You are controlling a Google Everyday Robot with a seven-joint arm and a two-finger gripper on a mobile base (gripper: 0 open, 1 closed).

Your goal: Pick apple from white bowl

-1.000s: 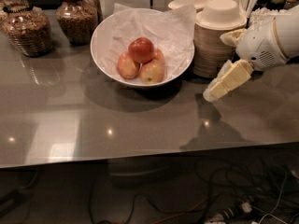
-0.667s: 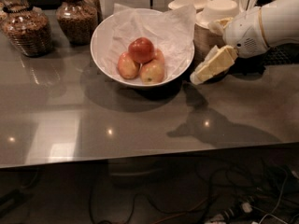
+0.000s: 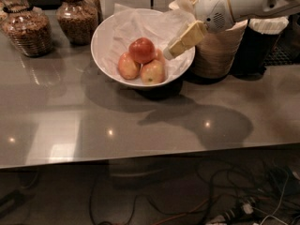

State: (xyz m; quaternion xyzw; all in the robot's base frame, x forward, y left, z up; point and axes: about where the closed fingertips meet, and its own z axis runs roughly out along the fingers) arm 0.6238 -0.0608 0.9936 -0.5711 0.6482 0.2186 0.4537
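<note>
Your gripper hangs over the right inner side of the white bowl, its pale yellow tip pointing down and to the left, just beside the fruit but not touching it; whether it is set wide or narrow cannot be told from this angle. The apple sits near the middle of the bowl, highest of the group, resting on two paler apples that lie in front of it. It is round, smooth and deep red, so you have no long axis to line up with, and its stem end is not clear. The crumpled paper lines the bowl and stands up past the far rim. On your right the room is tight: a stack of ribbed beige bowls stands just beside the bowl's right rim, under the white arm housing. To the left, two glass jars of brown grain stand near the back, the nearer one close to the bowl. The grey table is glossy and flat, with bare surface running from the bowl to its front edge, below which cables lie on the floor.
</note>
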